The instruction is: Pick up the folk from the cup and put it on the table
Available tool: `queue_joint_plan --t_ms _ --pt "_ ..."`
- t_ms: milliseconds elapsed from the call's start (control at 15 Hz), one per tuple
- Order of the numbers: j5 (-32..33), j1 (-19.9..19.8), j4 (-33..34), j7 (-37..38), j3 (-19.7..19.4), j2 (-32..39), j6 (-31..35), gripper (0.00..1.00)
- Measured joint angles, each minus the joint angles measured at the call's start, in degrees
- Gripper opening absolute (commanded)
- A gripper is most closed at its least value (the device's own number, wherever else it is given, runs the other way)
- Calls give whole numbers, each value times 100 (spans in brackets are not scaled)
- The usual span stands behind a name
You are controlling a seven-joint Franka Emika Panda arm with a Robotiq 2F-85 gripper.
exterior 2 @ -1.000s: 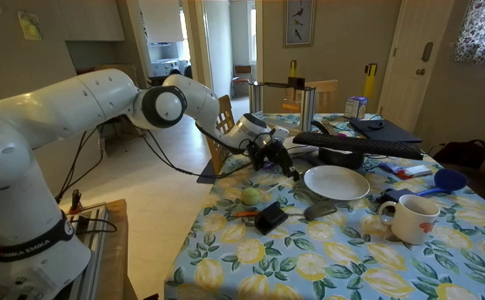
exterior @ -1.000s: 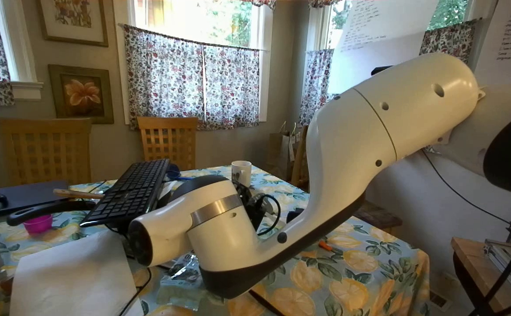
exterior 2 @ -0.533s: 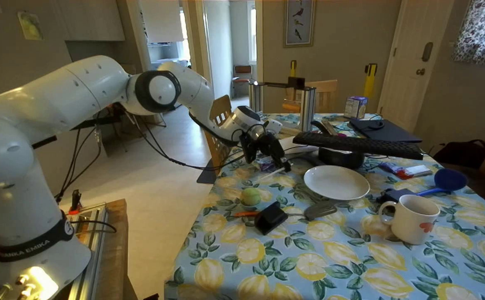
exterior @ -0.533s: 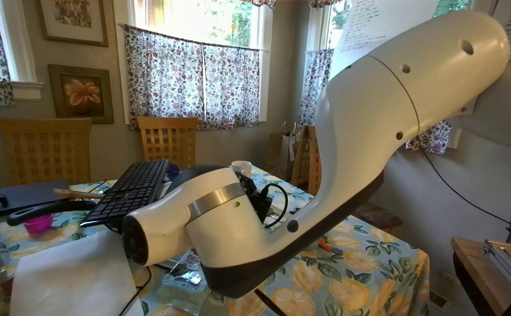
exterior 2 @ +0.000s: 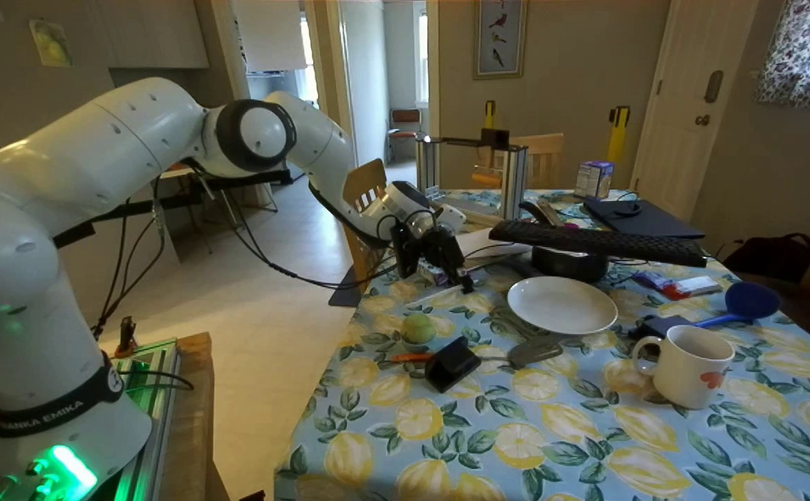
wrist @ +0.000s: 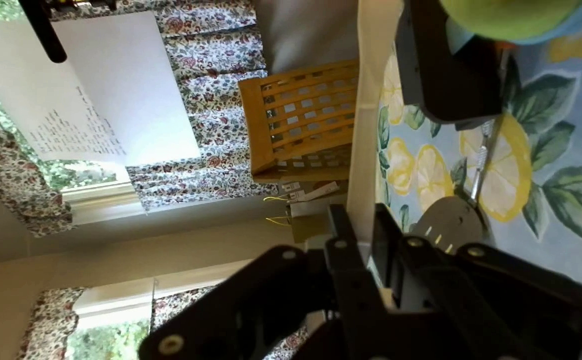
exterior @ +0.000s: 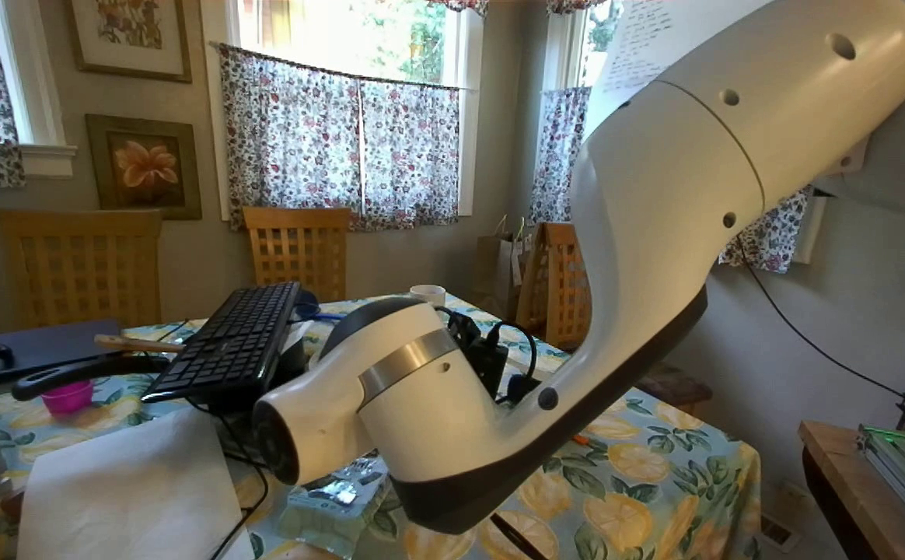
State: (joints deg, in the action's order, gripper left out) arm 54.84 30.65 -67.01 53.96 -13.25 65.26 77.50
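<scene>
The folk, a long pale flat utensil, is pinched between the fingers of my gripper and stretches away from them; no tines show. In an exterior view it is a thin whitish stick pointing off from the gripper, low over the table. I cannot tell whether it touches the cloth. The cup, white with a handle and a red heart, stands upright on the table, well apart from my gripper. My own arm hides the fingers and the cup's lower part in an exterior view.
A white plate lies beside the gripper. Nearby are a greenish ball, a black box and a spatula. A keyboard rests across a black pan. A blue ladle lies behind the cup.
My gripper has drawn away from the plate toward the table's edge, still gripping the folk. The upper arm has risen. The light at the robot's base has come on and turned green.
</scene>
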Motion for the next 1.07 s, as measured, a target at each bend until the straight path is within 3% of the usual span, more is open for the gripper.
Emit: queue_joint_plan --t_ms 533,1067 --pt "71 -342 -423 39 459 -60 -127 4" --pt "141 -373 -437 39 751 -62 -181 4"
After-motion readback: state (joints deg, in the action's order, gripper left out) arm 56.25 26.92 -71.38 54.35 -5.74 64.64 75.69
